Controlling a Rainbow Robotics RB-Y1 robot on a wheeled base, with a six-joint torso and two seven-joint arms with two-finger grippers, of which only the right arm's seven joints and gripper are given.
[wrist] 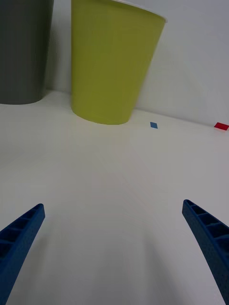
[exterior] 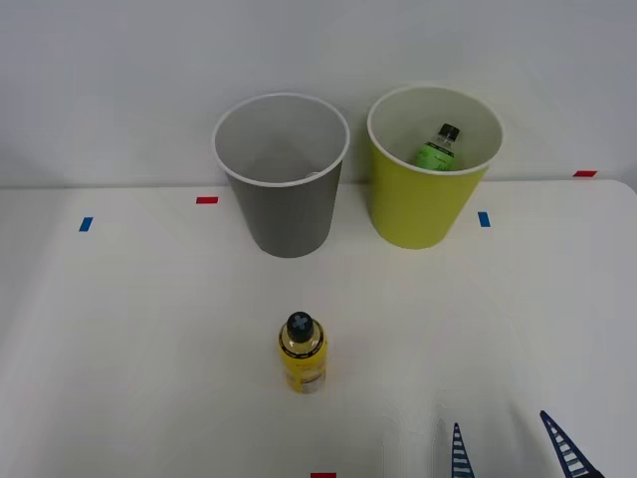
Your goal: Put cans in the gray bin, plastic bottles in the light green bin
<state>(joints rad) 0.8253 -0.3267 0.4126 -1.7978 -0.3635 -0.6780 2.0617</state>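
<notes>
A yellow plastic bottle (exterior: 302, 354) with a dark cap stands upright on the white table, in the middle near the front. Behind it stand the gray bin (exterior: 284, 204) (wrist: 21, 52) and, to its right, the light green bin (exterior: 428, 189) (wrist: 112, 62). A clear bottle with a green label (exterior: 438, 149) leans inside the light green bin. My right gripper (exterior: 508, 448) (wrist: 112, 238) hovers low at the front right, open, nothing between its blue fingers (wrist: 21, 233), well right of the yellow bottle. No cans are in view.
Small red tape marks (exterior: 207, 200) and blue tape marks (exterior: 484, 219) dot the white table (exterior: 129, 329). A plain wall rises directly behind the two bins.
</notes>
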